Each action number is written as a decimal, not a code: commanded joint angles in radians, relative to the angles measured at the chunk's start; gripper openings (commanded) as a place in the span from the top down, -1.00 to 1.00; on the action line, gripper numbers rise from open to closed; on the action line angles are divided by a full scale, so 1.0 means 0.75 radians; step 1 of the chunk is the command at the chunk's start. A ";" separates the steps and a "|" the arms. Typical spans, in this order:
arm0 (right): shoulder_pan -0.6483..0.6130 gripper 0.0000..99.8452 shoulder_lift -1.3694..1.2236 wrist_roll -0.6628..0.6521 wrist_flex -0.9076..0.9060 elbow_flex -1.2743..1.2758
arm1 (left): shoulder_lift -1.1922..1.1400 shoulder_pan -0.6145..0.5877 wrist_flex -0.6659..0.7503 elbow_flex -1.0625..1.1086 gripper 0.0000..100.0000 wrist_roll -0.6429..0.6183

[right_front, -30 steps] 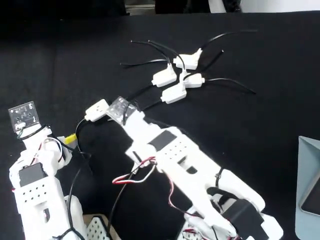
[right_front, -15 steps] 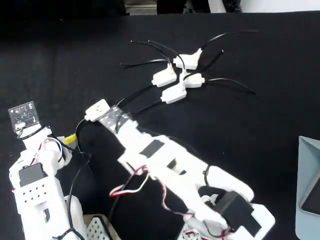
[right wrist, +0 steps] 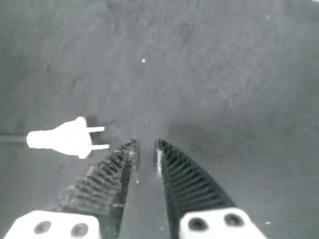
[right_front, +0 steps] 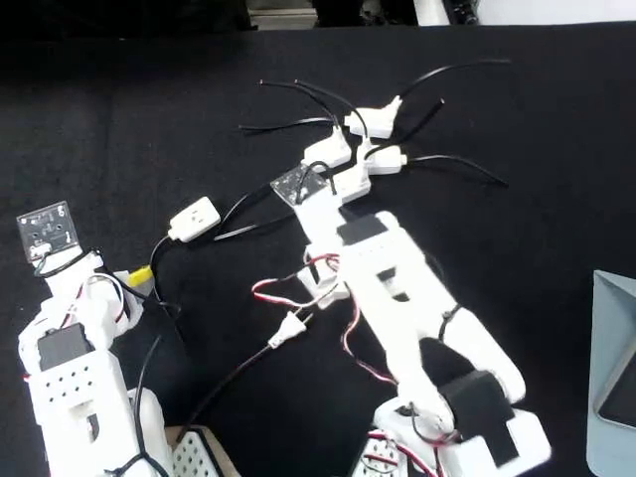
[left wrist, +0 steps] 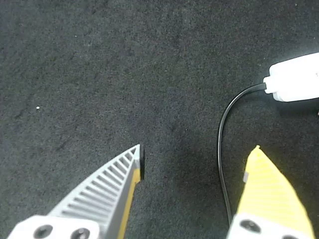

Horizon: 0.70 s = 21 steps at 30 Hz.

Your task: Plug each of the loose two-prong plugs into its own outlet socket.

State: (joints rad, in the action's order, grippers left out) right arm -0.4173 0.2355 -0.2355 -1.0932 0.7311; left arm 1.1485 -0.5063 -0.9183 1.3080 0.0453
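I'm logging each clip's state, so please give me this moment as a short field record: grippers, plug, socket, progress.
left gripper: open, empty, over the black mat
right gripper: narrowly open, empty
two-prong plug: lying flat on the mat beside the right gripper's tips, prongs bare, not gripped
white socket: on the mat near the left gripper, black cable running from it
white connector cluster: at the far side of the table, black leads fanning out
progress: neither gripper holds a plug
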 commanded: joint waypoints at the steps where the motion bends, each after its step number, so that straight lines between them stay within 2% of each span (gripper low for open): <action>1: -0.041 0.88 0.240 -0.174 -0.078 -0.013 | 0.004 -0.003 0.027 -0.048 0.35 -0.008; 3: -0.110 0.80 0.365 -0.266 -0.084 0.087 | 0.004 -0.003 0.027 -0.048 0.35 -0.010; 8: -0.272 0.43 0.635 -0.419 -0.068 0.369 | 0.004 -0.005 0.027 -0.050 0.35 -0.010; 14: -0.450 0.41 0.690 -0.452 0.051 0.541 | 0.004 -0.003 0.027 -0.050 0.35 -0.006; 21: -0.475 0.41 0.510 -0.499 0.262 0.568 | 0.004 -0.003 0.027 -0.050 0.35 -0.006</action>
State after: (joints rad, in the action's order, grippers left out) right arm -0.7610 0.6974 -0.5715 -0.9735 1.1669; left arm 1.1485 -0.5063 -0.9183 1.3080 0.0453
